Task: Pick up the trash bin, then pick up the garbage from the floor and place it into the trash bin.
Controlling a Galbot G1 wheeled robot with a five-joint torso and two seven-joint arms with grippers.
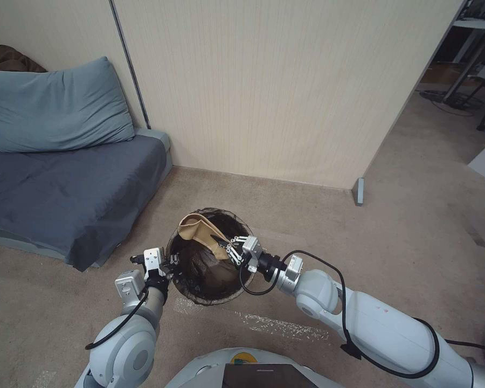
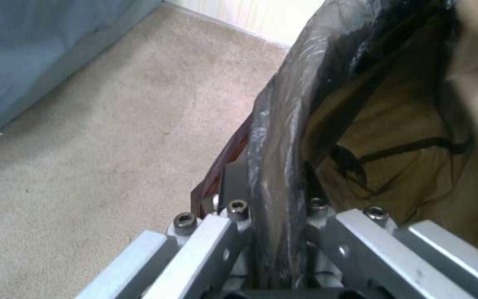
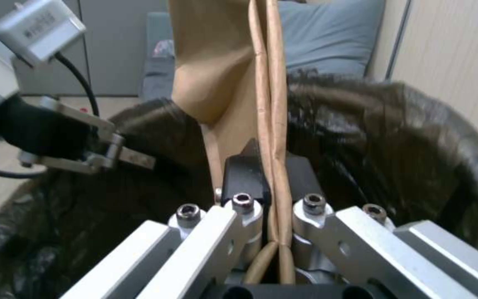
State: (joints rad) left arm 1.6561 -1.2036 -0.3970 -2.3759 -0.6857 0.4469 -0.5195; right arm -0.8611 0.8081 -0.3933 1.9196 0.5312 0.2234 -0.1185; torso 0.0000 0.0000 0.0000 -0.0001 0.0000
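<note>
**Onlooker A:** Since the bin is off the floor, how far along is the job?

**Onlooker B:** Partway, by my reading. The left gripper has its jaws closed on the near rim of the trash bin, pinching the dark liner folded over it, and the bin is held up off the carpet. The right gripper reaches in over the opposite rim, jaws clamped on a tan paper piece whose upper end stands above the bin mouth.

**Onlooker A:** So that paper is not yet dropped?

**Onlooker B:** Correct; the right wrist view shows the folded paper pinched between the black pads. Release remains, and I see no other garbage on the floor from here.

**Onlooker A:** And the surroundings?

**Onlooker B:** Beige short-pile carpet with a pale scuffed patch near the robot's base. A grey-blue sofa with a pillow stands to the robot's left; a cream panelled partition rises just behind the bin.
</note>
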